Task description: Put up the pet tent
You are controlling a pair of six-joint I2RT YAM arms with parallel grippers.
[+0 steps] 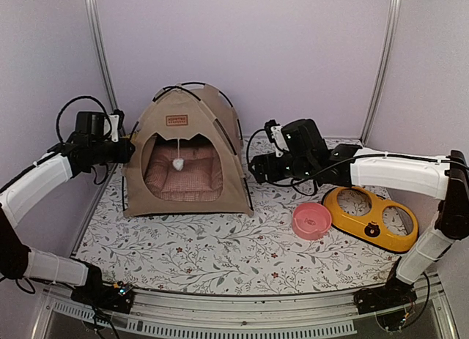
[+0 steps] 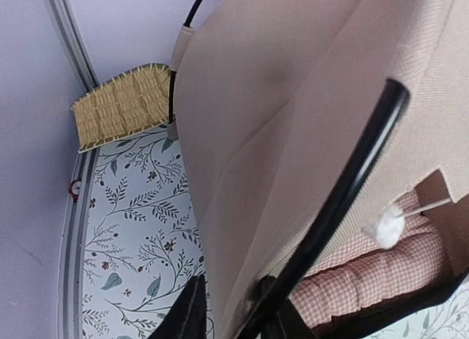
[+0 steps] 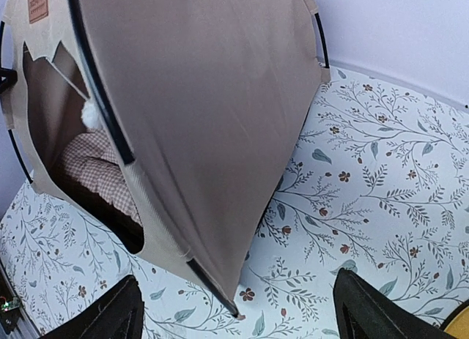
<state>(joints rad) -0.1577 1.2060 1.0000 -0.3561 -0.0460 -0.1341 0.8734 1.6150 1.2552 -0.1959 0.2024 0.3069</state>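
The pet tent (image 1: pixel 192 156) stands upright at the back left of the table: beige fabric, thin black poles, a brown label patch (image 1: pixel 176 120) and a white pom-pom (image 1: pixel 178 164) hanging in its doorway. A pink checked cushion (image 1: pixel 183 179) lies inside. My left gripper (image 1: pixel 126 150) is at the tent's left side. In the left wrist view its jaws (image 2: pixel 231 321) stand partly apart, with the tent's side wall (image 2: pixel 293 112) and a black pole (image 2: pixel 344 185) between them. My right gripper (image 1: pixel 253 168) is wide open just right of the tent. The tent's lower corner (image 3: pixel 238 306) lies beyond its fingers (image 3: pixel 102 317).
A pink bowl (image 1: pixel 311 220) and a yellow double-hole feeder (image 1: pixel 370 218) sit on the floral tablecloth (image 1: pixel 220 251) at the right. A woven straw mat (image 2: pixel 121 105) leans at the back left behind the tent. Metal frame posts (image 1: pixel 99 46) stand at the back corners.
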